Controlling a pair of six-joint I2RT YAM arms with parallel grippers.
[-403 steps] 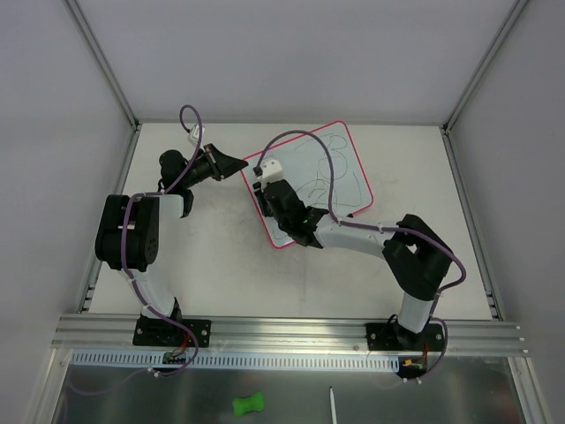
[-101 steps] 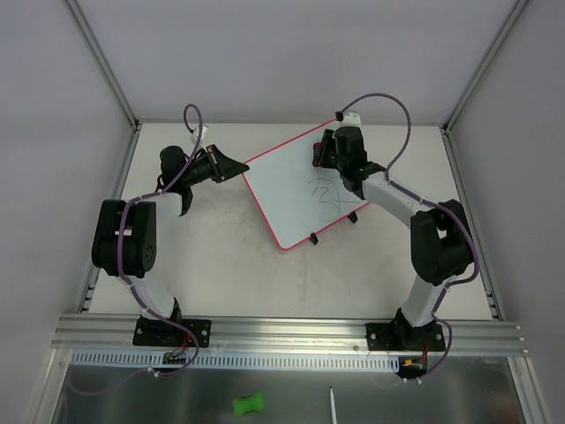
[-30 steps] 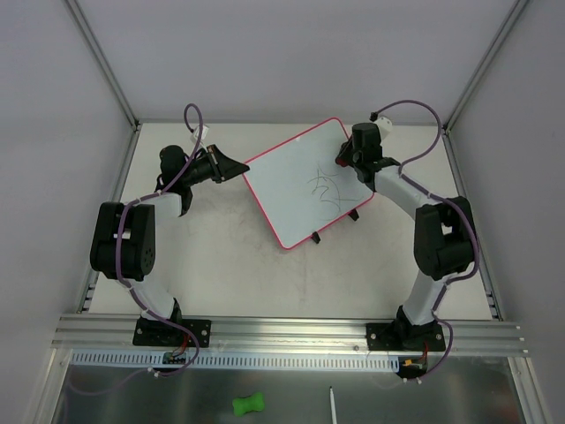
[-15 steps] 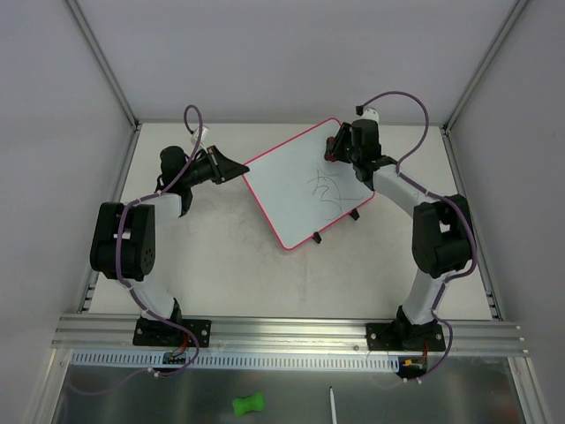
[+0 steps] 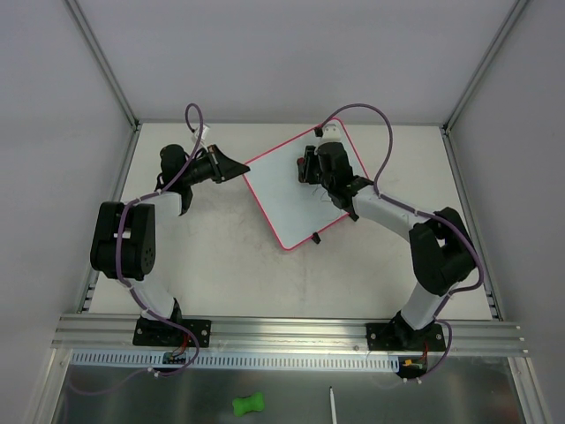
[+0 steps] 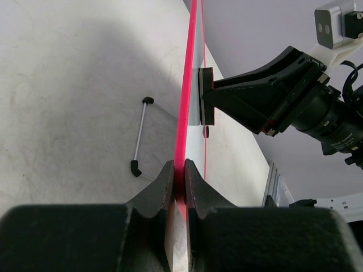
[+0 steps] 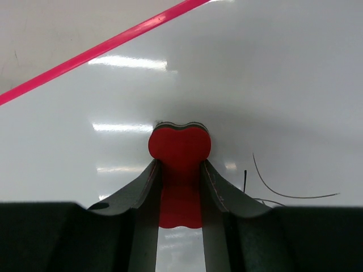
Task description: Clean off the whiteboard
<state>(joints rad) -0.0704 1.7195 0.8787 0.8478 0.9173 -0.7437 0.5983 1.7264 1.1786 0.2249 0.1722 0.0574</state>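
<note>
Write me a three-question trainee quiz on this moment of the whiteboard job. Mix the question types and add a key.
1. True or false: the left gripper has its jaws shut on the pink edge of the whiteboard.
2. What does the right gripper press against the board? A) a marker B) a red eraser C) a cloth
3. Short answer: is the board fully clean?

Key
1. True.
2. B.
3. No. Thin black pen lines show beside the eraser.
</note>
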